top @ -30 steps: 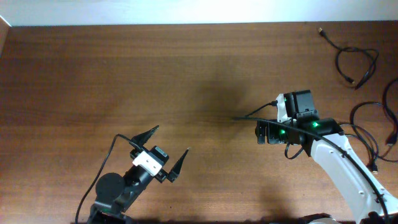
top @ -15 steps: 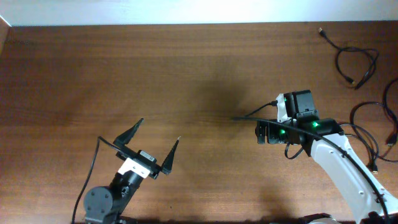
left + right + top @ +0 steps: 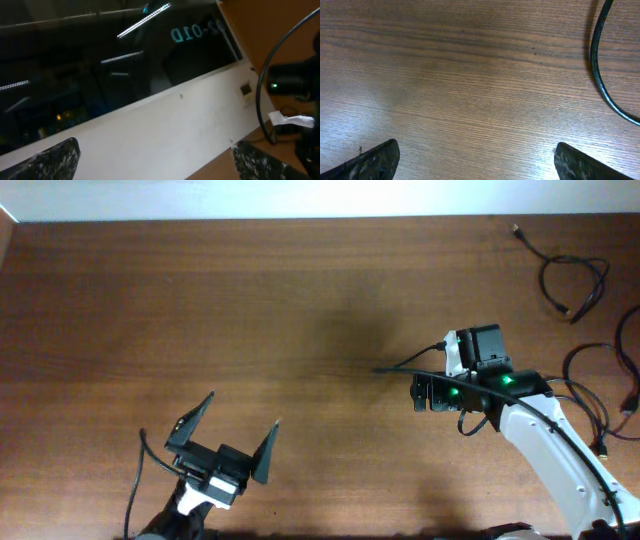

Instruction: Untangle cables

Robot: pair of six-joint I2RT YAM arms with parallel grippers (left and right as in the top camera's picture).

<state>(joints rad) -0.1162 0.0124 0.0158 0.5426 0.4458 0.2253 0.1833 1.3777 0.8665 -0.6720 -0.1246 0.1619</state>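
Since a second ago only the left arm has moved, drawing back towards the near left corner. The thin black flexible cables with small metal plug ends lie as they did.

One cable sits looped in the far right corner of the brown wooden desk, its plug pointing towards the far edge. Others trail along the right edge. The corner loop looks clear of the rest. By the right edge the cords run beside the arm's own wiring, and I cannot tell whether any are crossed.

Neither gripper touches a cable. The right gripper hovers over bare wood right of the desk's middle, its fingers spread wide and empty in its wrist view. A curved black cord passes at that view's upper right; whose it is I cannot tell. The left gripper is released too, and its wrist camera is tilted up at a pale wall.

I judge this a pause between grasps, or the close of the job. If a crossing remains at the right edge, the nearer right gripper would need to travel there, settle on a single cord away from the overlap, close on it and draw it free.
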